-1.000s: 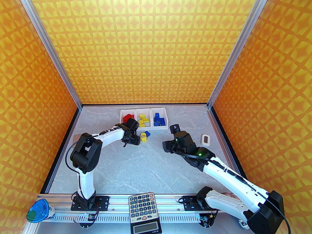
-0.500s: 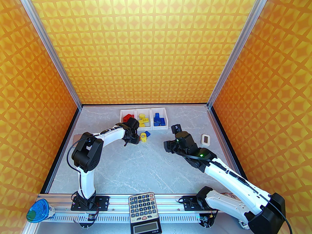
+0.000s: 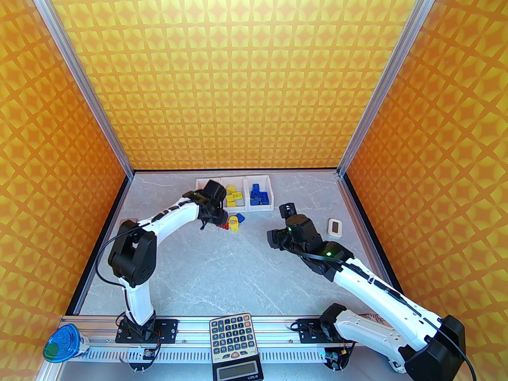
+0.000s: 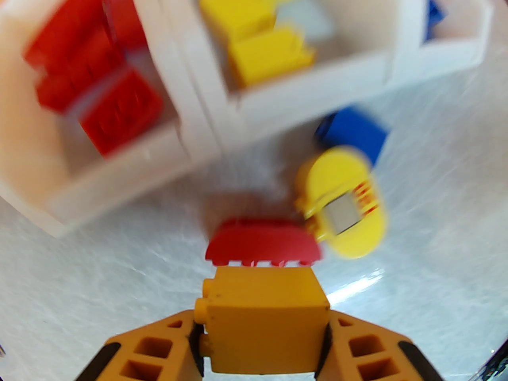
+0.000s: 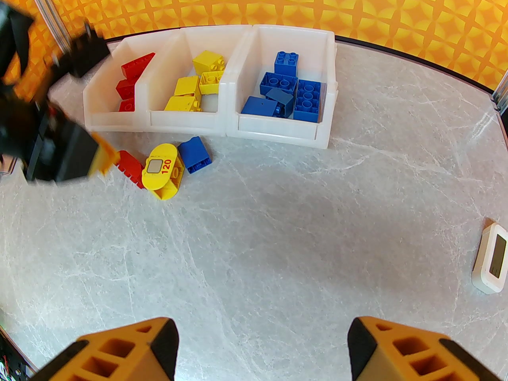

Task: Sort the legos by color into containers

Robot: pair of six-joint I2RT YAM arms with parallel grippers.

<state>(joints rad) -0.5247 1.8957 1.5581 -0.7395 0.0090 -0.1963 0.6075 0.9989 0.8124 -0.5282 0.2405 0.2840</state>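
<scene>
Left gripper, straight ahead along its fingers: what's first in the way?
The red brick lying on the table, right in front of the yellow brick held in the left gripper; the gap between them is hard to judge through blur.

Top external: set high behind the arm bases, aimed down and forward over the table (image 3: 238, 268) to the back wall; far off, taking in the whole workspace. Left wrist: very close and low over the tabletop, blurred, aimed past the left gripper (image 4: 262, 331) and the yellow lego (image 4: 264, 312) in it at the containers (image 4: 206, 105). Right wrist: higher and farther back, aimed down past the right gripper (image 5: 262, 351) across bare table. Shared by all three: the containers and the loose legos (image 5: 162, 171) before them.
</scene>
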